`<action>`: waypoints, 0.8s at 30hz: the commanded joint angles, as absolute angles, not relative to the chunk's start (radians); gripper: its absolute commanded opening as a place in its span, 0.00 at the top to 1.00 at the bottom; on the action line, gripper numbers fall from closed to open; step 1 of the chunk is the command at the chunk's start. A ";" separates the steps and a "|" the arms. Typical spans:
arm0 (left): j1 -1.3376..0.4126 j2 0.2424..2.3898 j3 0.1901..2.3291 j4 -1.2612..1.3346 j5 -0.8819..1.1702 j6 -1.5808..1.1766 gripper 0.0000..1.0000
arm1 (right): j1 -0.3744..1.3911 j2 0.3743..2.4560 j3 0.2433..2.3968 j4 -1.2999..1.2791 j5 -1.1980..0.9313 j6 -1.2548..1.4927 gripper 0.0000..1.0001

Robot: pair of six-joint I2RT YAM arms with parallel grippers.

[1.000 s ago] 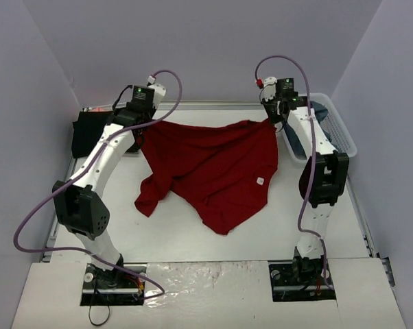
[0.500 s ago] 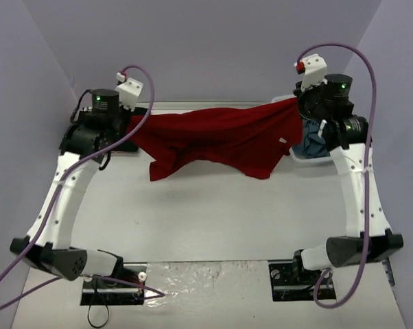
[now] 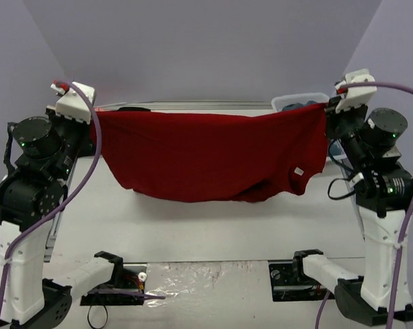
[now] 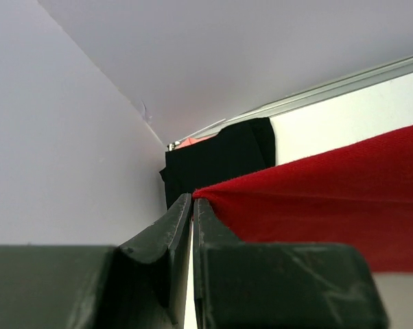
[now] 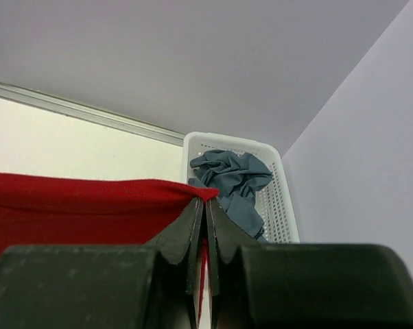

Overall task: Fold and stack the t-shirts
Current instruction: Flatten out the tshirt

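The left gripper [image 3: 92, 118] stands at the far left, high over the white table [image 3: 227, 229]. Its two dark fingers [image 4: 182, 212] are pressed together, and between them they pinch one top corner of the dark red cloth t-shirt [image 3: 206, 154]. In the left wrist view the red cloth [image 4: 330, 199] runs from the fingertips away to the right. Behind it, a black cloth t-shirt [image 4: 220, 157] lies on the table in the far left corner, close to the wall, and it is apart from the red one.

The dark red cloth t-shirt hangs in the air between the two arms like a curtain. Its top edge is pulled nearly straight from one gripper to the other, and it sinks only a little in the middle. The lower edge is loose and uneven, with soft folds. Whether it touches the table cannot be told. A small white label [image 3: 298, 171] shows on the cloth near its lower right part.

At the far right, the right gripper [image 3: 327, 110] is also closed, and it is clamped on the other top corner of the red t-shirt [image 5: 76, 205]. Just behind this gripper stands a white plastic lattice basket [image 5: 280, 199], in the far right corner of the table. Inside it lie crumpled slate blue-grey cloth t-shirts [image 5: 234, 179], which are not folded.
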State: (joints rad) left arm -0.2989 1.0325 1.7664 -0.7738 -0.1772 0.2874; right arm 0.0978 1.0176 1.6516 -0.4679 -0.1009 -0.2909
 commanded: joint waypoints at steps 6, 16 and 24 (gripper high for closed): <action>-0.293 1.225 1.694 -0.631 -0.305 0.327 0.98 | 0.091 1.324 1.704 -0.333 -0.028 -0.327 1.00; -0.262 1.511 1.781 -0.492 -0.403 0.328 0.98 | 0.089 1.675 1.880 -0.256 -0.006 -0.364 1.00; -0.258 1.568 1.916 -0.427 -0.422 0.290 0.98 | 0.089 1.763 2.101 -0.255 -0.006 -0.368 1.00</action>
